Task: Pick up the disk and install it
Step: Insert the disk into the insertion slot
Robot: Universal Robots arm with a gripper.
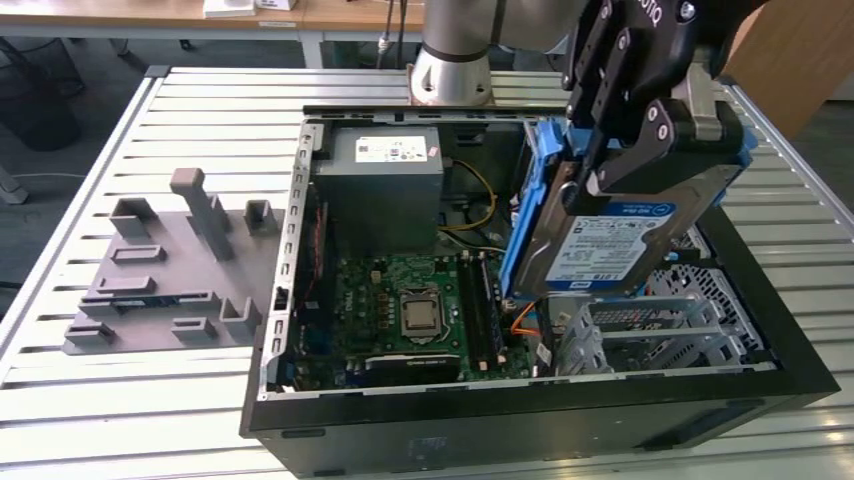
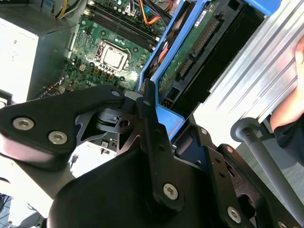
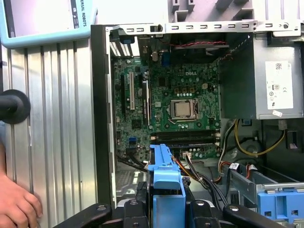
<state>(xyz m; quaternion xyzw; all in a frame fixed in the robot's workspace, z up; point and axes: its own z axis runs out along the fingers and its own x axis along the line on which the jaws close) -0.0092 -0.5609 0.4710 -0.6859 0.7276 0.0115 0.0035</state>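
Note:
The disk (image 1: 607,245), a silver drive with a white-and-blue label in a blue carrier, hangs on edge and tilted above the open computer case (image 1: 534,410), over the exterior view's right half. My gripper (image 1: 610,172) is shut on its upper end from above. In the second wrist view the disk (image 2: 190,47) shows its green board and connectors, with my gripper (image 2: 153,111) clamped on the blue frame. In the first wrist view the blue carrier of the disk (image 3: 165,171) stands between the black fingers of my gripper (image 3: 166,209).
Inside the case lie the motherboard (image 1: 414,300), a grey power supply (image 1: 387,190) and a metal drive cage (image 1: 667,330) under the disk. A grey fixture plate (image 1: 160,270) sits to the exterior view's left. A person's hand (image 3: 16,204) rests on the table beside the case.

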